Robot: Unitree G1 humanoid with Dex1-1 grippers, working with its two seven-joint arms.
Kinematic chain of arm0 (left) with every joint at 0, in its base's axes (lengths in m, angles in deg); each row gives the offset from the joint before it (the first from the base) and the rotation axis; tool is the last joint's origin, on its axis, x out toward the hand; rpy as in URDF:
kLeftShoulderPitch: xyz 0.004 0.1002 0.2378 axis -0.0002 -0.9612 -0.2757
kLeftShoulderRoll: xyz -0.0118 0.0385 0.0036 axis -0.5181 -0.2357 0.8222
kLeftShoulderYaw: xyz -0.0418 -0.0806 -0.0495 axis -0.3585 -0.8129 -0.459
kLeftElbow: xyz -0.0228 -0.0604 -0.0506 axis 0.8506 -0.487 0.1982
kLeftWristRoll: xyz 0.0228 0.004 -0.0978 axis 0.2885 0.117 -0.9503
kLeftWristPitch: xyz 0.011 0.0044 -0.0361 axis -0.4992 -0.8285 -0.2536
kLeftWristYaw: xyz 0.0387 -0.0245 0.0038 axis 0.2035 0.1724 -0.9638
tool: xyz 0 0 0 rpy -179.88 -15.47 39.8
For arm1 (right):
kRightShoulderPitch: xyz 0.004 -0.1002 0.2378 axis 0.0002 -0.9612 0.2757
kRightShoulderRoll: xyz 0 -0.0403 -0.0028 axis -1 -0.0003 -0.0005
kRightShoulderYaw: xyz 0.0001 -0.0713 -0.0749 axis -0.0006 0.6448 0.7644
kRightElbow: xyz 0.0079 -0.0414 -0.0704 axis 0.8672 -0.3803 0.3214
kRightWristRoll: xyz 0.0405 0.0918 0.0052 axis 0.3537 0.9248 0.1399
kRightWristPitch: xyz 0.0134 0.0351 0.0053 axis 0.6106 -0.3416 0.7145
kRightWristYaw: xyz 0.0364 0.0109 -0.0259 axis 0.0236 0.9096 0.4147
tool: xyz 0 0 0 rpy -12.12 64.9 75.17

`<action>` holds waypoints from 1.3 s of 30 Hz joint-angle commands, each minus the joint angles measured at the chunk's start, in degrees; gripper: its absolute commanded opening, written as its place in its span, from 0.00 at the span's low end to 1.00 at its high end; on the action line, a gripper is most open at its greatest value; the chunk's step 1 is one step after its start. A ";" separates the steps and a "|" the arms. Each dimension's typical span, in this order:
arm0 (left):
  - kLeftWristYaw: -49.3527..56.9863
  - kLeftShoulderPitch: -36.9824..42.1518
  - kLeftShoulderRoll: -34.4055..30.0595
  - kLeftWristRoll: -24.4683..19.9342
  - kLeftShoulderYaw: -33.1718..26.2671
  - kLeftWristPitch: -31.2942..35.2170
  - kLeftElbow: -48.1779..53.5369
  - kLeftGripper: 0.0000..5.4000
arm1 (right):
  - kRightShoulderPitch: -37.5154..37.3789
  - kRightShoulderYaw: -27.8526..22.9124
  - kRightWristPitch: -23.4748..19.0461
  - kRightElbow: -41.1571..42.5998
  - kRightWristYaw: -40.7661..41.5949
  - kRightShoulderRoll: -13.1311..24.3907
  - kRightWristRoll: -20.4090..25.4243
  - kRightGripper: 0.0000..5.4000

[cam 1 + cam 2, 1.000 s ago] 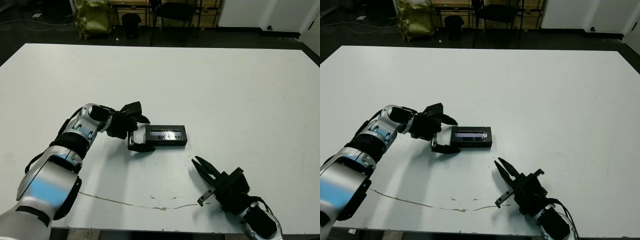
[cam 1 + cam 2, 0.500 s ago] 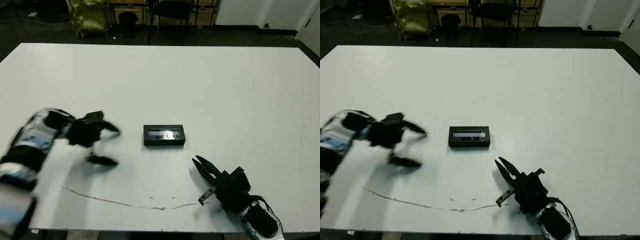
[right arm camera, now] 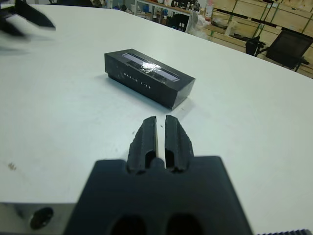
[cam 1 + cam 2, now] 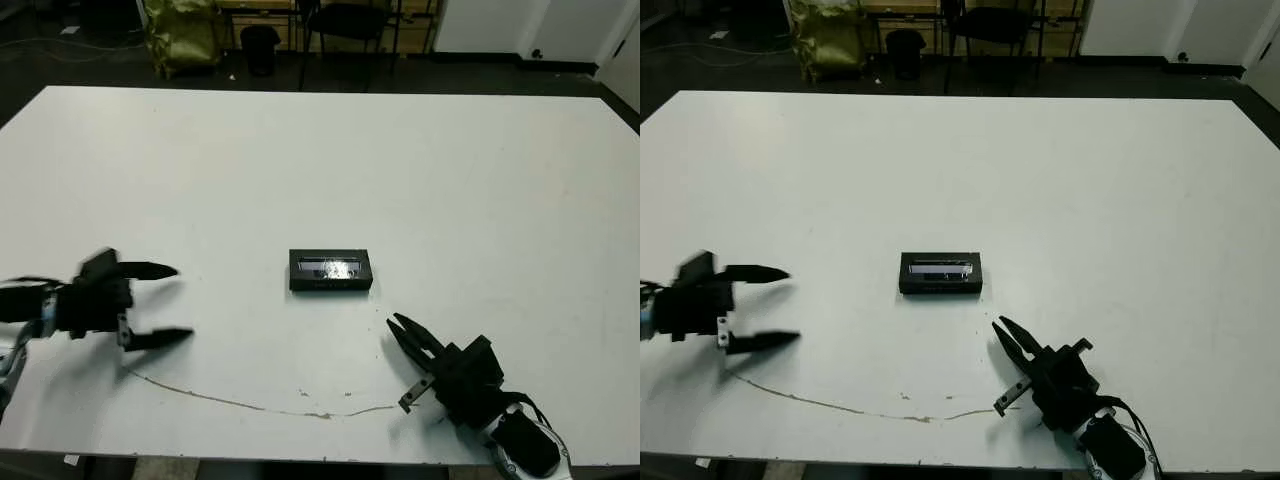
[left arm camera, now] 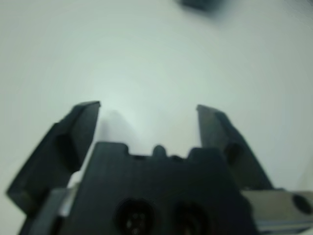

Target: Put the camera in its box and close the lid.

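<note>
Left tool (image 4: 165, 303) spread wide, empty, hovering off near the table (image 4: 480, 170) edge. Right tool (image 3: 160, 138) pinched together, empty, near the box (image 4: 330, 277). Lid (image 4: 331, 267) on, grey strip up, mid-table.

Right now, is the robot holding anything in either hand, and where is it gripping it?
Nothing. The left end effector is open and empty; the right end effector is shut on nothing. The lid lies untouched between them.
</note>
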 commanded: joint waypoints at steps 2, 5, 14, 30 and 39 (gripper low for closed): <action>13.76 -0.74 4.47 -6.08 -2.04 13.17 21.10 0.60 | -0.70 0.53 -1.89 -1.35 0.10 0.23 -0.42 0.00; 21.12 -0.62 8.20 -7.89 -0.73 16.64 32.53 0.47 | -0.75 0.61 -1.01 -1.70 -0.03 0.12 -0.59 0.00; 35.64 2.22 18.63 -9.94 6.09 25.79 43.81 0.05 | -1.49 1.32 -1.16 -0.95 -2.04 -0.71 -2.27 0.00; 55.86 11.49 39.43 7.12 18.48 25.26 22.49 0.00 | 0.13 2.06 4.94 -9.50 -4.76 -3.61 -3.65 0.00; 53.93 9.58 44.92 11.76 18.20 17.28 7.58 0.00 | -0.63 2.66 3.74 -7.71 -5.48 -3.62 -4.07 0.00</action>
